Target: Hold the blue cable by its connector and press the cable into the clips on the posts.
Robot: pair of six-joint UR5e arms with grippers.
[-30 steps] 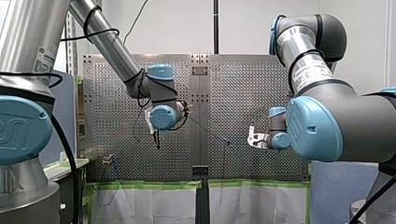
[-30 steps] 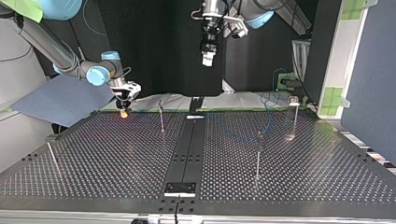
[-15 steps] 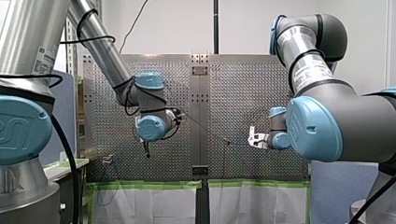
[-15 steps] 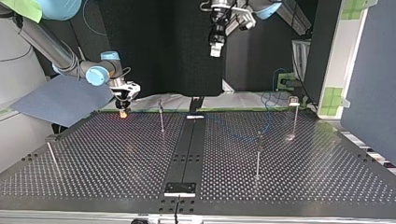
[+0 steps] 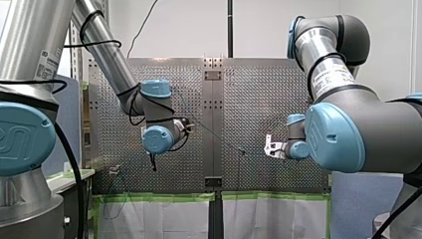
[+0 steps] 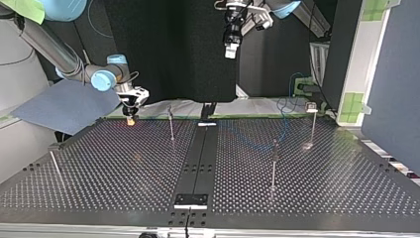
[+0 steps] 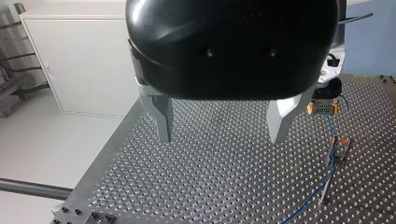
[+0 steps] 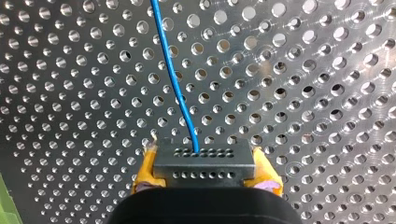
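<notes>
Perforated metal board stands upright behind both arms, with thin posts (image 6: 274, 163) standing well apart on it. At the right gripper (image 8: 204, 175), yellow pads (image 8: 144, 170) are clamped on either side of the dark connector (image 8: 204, 161). The blue cable (image 8: 173, 79) leaves the connector's face and runs ahead over the holes. In the top view that gripper shows by the board's edge farthest from the camera, near one post (image 6: 171, 124). The left gripper (image 7: 219, 123) is held well out in front of the board with its metal fingers (image 7: 161, 119) apart and nothing between them. From its wrist view the cable leads from the held connector to the clip (image 7: 339, 144) on top of a post and then trails down across the board, though whether it is seated in the clip cannot be told. The step in hand looks like routing the cable to a clip. To do it well, the right gripper should probably grip the connector firmly so the cable does not twist. It should draw the run lightly taut, line it up with the clip's slot, and press straight toward the board rather than sideways, since the slender post would likely bend. The open left gripper could steady the cable near the clip. White stickers on the left arm (image 5: 47, 59) and right arm (image 5: 331, 74) carry print too small to read, and the raised mark on a blue joint cap (image 5: 20, 139) shows only in part.
</notes>
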